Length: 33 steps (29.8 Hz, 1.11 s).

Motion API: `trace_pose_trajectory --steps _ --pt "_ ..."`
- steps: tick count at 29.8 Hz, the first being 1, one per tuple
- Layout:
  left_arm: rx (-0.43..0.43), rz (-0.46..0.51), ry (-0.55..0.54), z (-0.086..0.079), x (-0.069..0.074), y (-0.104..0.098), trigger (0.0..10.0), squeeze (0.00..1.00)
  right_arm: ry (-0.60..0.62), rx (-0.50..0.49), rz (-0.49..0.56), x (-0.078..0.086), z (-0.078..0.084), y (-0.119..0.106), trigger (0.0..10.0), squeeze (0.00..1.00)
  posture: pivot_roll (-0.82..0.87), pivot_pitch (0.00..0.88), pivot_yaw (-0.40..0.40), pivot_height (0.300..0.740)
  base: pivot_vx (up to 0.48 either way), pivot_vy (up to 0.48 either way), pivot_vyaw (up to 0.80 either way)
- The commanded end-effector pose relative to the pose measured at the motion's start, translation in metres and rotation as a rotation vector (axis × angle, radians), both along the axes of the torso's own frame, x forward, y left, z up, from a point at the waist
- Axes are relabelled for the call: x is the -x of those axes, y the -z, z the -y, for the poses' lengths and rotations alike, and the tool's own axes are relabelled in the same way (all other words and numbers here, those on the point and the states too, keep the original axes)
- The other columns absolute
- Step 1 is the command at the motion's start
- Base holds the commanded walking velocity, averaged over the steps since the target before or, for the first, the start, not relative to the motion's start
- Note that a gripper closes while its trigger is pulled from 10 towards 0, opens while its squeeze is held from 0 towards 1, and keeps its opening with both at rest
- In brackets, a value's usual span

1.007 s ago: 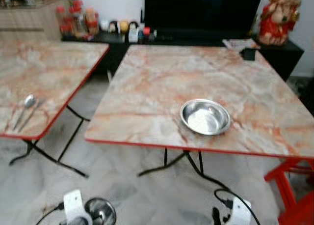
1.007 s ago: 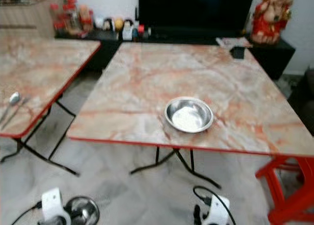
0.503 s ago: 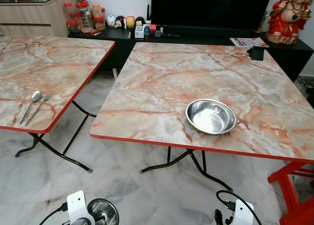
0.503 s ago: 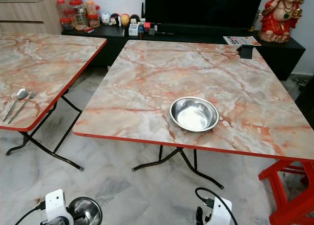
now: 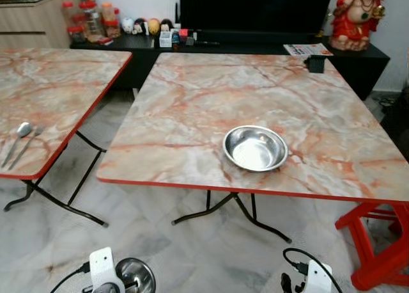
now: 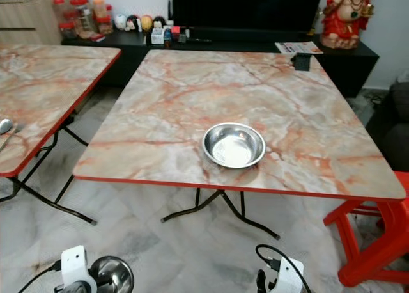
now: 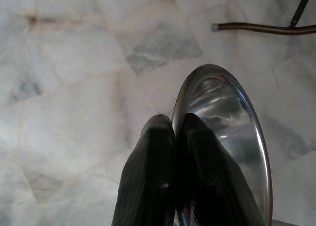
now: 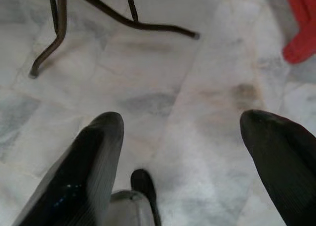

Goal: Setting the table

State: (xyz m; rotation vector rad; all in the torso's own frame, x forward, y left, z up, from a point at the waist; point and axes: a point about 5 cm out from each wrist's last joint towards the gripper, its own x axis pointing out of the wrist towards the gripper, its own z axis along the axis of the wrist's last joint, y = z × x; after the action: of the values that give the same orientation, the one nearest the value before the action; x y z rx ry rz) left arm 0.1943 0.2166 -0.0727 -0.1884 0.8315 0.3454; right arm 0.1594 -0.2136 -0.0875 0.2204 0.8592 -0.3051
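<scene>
Left gripper (image 7: pixel 173 137) pinches the rim of a steel bowl (image 7: pixel 232 132), low over the floor. Right gripper (image 8: pixel 182 152) gapes wide. Second bowl (image 5: pixel 255 148) near table's (image 5: pixel 192 114) front edge; spoon (image 5: pixel 18 139) and fork (image 5: pixel 24 146) at left table's (image 5: pixel 57 82) front edge.

I can read no text from here, jars (image 5: pixel 89 16) and small items on the cabinet too far off, magazine (image 5: pixel 307 49) print too small to make out

The held steel bowl (image 7: pixel 224 137) is cut off by the frame edge, its rim partly hidden behind the left claw (image 7: pixel 175 137).
</scene>
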Motion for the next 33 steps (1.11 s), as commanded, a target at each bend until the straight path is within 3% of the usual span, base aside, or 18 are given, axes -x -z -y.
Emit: trace_pose_trajectory --steps 1,33 --pt "-0.008 -0.001 0.006 -0.0016 -0.0007 -0.0007 10.0 0.00 -0.002 -0.007 0.008 -0.0013 -0.0021 -0.0003 10.0 0.00 -0.05 0.000 -0.025 0.740 0.000 -0.375 0.00" --pt "-0.006 0.022 0.030 0.0017 -0.0063 -0.0033 10.0 0.00 0.009 0.000 0.011 -0.0006 0.0011 -0.0007 10.0 0.00 -0.05 0.000 -0.029 0.740 0.000 -0.364 0.00"
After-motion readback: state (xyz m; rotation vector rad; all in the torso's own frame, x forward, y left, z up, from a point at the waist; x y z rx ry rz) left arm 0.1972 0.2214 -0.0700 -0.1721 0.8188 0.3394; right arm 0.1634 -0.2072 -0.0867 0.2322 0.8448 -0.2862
